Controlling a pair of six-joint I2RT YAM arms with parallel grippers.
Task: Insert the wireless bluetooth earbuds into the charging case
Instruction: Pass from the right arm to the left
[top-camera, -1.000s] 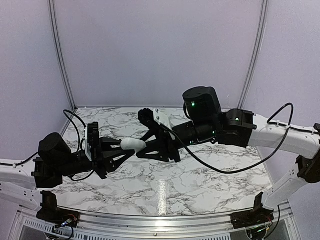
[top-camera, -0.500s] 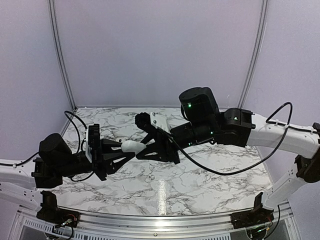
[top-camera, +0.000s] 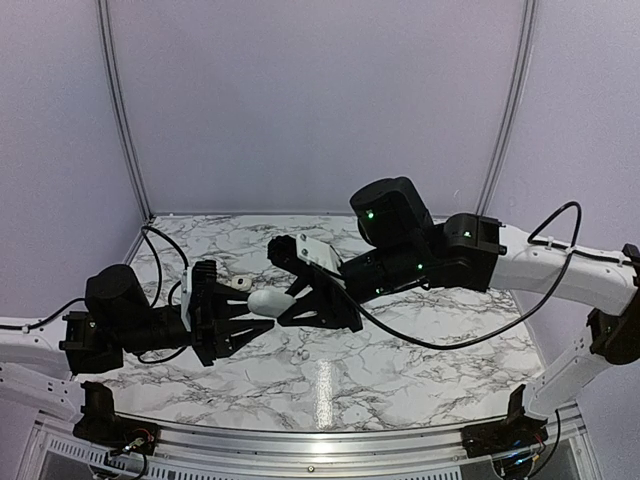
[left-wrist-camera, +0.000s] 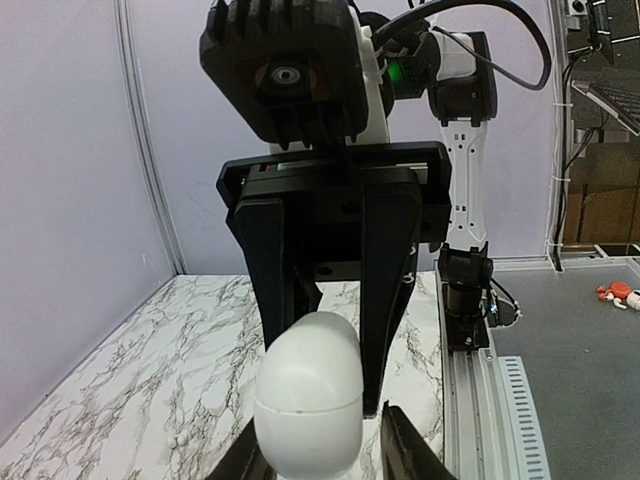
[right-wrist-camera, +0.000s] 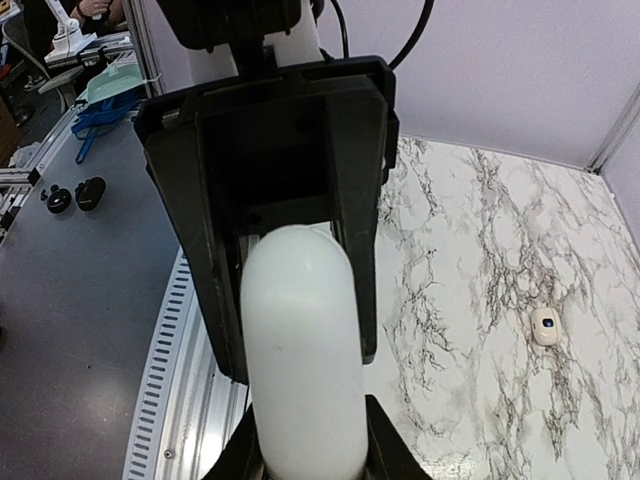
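**A:** Where's the charging case?

**B:** Left of centre in the top view, held off the marble-patterned bench. It's a glossy white pebble with a thin seam, and the left claw is opening around one end.

**A:** And the right claw?

**B:** Black and angular, straddling the other end. It's pressing on the case. Both wrist views cut off part of the case.

**A:** Any earbud?

**B:** One earbud, small, white and dark-spotted, lies on the bench at lower right of the right wrist view.
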